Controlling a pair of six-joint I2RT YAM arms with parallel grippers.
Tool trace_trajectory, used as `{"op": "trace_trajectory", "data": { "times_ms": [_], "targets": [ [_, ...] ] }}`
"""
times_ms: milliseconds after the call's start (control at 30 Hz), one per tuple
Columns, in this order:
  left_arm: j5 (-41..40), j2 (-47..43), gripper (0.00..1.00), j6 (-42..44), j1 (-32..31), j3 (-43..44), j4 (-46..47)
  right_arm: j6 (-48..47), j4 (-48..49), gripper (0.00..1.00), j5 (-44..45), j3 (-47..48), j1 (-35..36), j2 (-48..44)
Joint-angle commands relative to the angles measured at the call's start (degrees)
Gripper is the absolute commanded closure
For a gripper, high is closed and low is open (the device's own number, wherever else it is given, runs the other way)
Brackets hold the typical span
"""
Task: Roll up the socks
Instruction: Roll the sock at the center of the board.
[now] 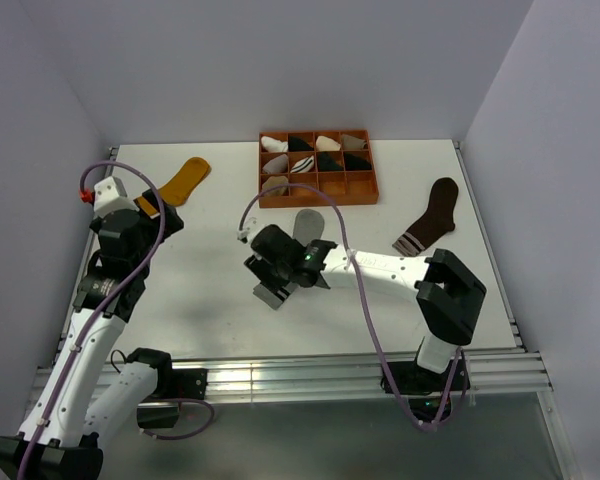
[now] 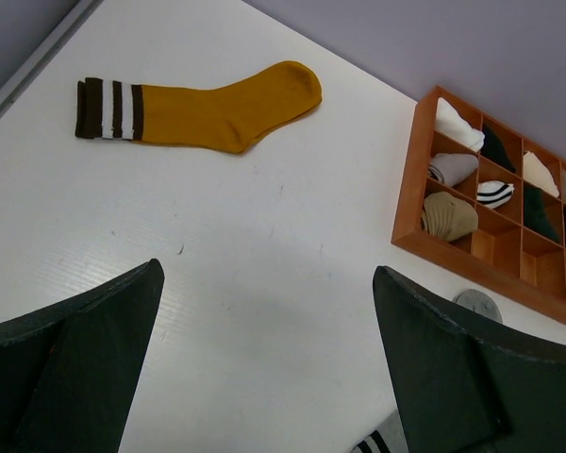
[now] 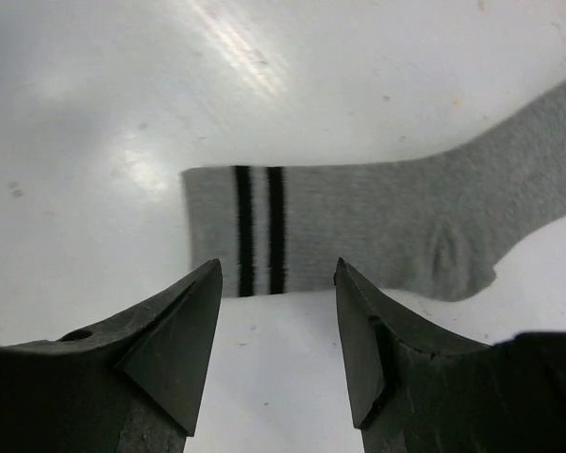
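**Socks flat on table, both grippers open**

Socks: 3 lie flat and unrolled on the white table [image 1: 210, 300], all well apart from each other.

L gripper [image 2: 267, 271]: jaws spread wide, holding nothing, hovering over bare table. Mustard sock [image 2: 217, 113] is ahead of it and off to its left, well apart, lying on its side w/ the toe pointing right in the L wrist view. Its cuff is striped dark brown & white. Orange-brown divider tray [image 2: 406, 222] sits ahead-right of this gripper, w/ small sock bundles [image 2: 450, 215] in white, black, beige & striped inside. In the top view the tray shows 3 rows of 4 compartments.

R gripper [image 3: 275, 269]: jaws parted, nothing between them. Grey sock [image 3: 387, 236] lies just past its fingertips. The cuff w/ 2 black stripes lines up w/ the gap, and the foot runs off to the gripper's right. Can't tell if the tips touch the fabric. From the top view the R gripper [image 1: 285, 270] hangs over the sock's cuff end, and the toe end pokes out beyond it toward the tray.

Dark brown sock [image 1: 435, 215] is off to the R gripper's right, well apart, past the forearm. Its pale striped cuff is at the near end.
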Motion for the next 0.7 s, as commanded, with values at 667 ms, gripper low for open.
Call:
{"op": "trace_trajectory", "data": {
  "times_ms": [667],
  "targets": [
    [-3.31,-1.18,0.01,-0.66,0.92,-0.11,0.82,-4.94,-1.78,0.41,10.32,-0.46,13.13,8.57]
  ]
}}
